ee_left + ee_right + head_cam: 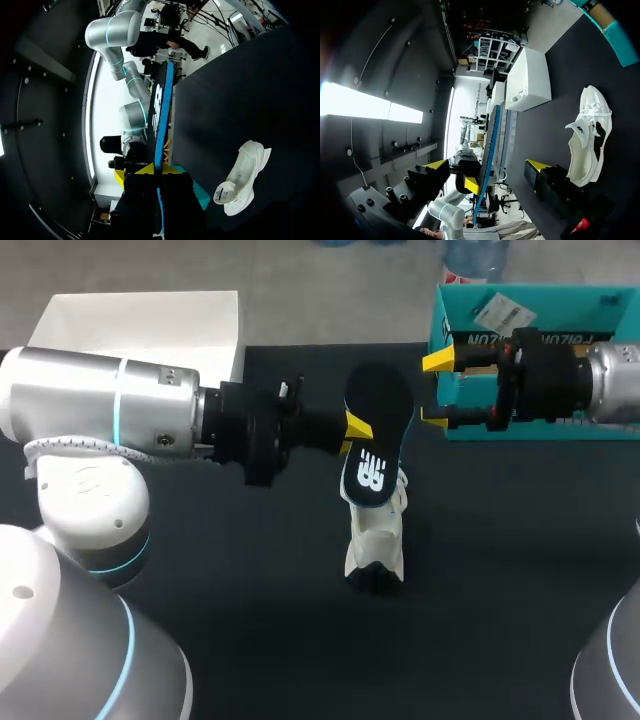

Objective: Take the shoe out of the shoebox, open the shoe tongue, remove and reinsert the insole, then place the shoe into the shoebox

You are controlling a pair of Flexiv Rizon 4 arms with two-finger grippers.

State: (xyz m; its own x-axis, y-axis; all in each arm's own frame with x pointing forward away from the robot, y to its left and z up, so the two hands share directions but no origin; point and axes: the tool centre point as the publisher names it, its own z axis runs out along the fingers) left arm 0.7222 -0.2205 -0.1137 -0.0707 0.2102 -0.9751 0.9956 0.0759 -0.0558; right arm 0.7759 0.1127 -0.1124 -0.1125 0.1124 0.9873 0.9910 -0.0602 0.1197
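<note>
A black insole [377, 430] with a white logo and a blue edge hangs in the air above the table, and my left gripper [355, 430] is shut on its side. Seen edge-on in the left wrist view, the insole [160, 115] runs out from my left gripper [156, 175]. Below it a white shoe [375, 530] lies on the black table [480, 590]. My right gripper [436, 390] stands open just right of the insole, not touching it. In the right wrist view the insole [490, 145] is ahead of my right gripper [487, 165], with the shoe [587, 135] off to one side.
The teal shoebox [540, 315] stands at the back right, under and behind my right arm. A white open box stands at the back left. The shoe [242, 177] has bare tabletop around it.
</note>
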